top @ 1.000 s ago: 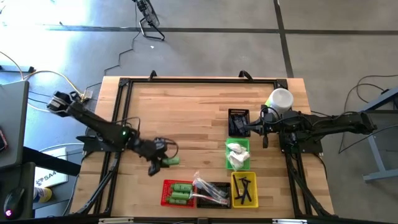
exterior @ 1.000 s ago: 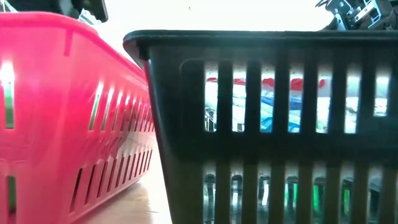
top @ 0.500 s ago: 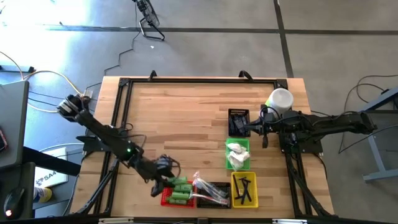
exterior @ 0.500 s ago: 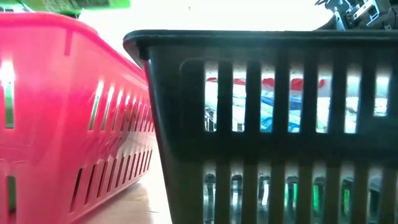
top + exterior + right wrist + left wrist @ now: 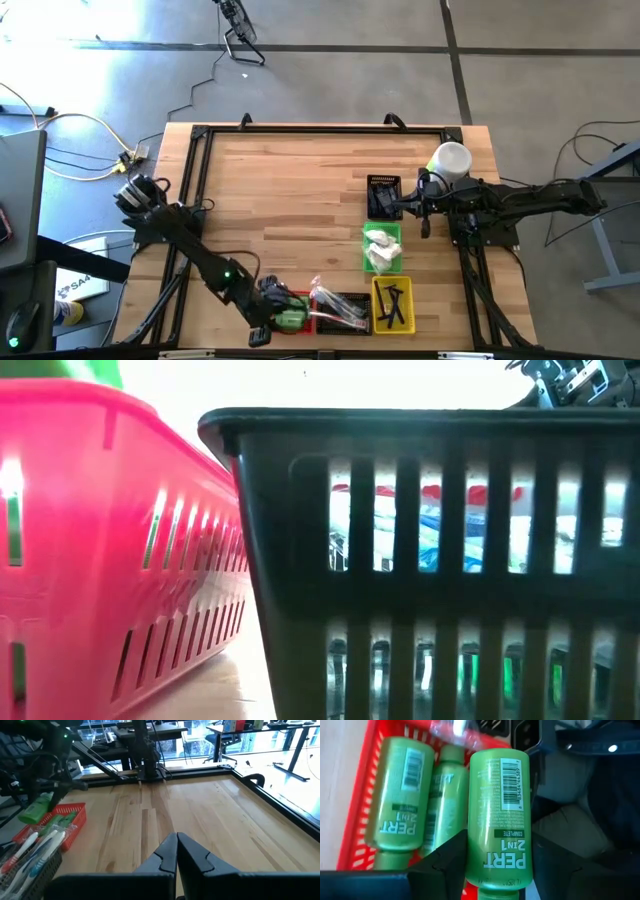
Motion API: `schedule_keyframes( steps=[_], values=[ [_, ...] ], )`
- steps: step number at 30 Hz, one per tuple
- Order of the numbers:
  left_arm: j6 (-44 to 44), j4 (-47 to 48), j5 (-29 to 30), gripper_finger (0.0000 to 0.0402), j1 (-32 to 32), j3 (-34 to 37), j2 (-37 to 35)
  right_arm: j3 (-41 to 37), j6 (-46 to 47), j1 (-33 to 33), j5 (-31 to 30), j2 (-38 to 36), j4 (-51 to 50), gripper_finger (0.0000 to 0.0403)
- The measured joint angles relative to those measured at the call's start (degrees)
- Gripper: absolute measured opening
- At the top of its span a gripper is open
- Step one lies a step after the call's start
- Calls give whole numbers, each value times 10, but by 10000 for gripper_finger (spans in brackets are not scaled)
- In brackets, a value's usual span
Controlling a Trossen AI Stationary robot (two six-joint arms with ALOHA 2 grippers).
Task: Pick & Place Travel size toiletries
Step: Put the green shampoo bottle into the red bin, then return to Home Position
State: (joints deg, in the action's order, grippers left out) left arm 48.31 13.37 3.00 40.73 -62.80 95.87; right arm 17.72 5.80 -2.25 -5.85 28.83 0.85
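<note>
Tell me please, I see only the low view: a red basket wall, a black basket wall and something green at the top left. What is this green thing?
Observer: It is a green bottle, and the left claw holds it above the red basket.
Operator: Is the red basket empty?
Observer: No, green bottles already lie inside; the left wrist view shows at least two.
Operator: Where is the right claw?
Observer: The right claw waits shut, holding nothing, at the table's right side, near the white cup.
</note>
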Motion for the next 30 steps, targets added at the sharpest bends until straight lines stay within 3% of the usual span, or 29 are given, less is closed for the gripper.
schedule_keyframes(
  steps=[17,25,30],
  values=[
    [25,6,-6,176,-2,-4,13,0,0,0,0,0,2,2],
    [24,28,-5,227,-2,-4,13,0,0,0,0,0,2,2],
    [-2,36,-6,230,-7,-4,12,0,0,0,0,0,2,2]
  ],
)
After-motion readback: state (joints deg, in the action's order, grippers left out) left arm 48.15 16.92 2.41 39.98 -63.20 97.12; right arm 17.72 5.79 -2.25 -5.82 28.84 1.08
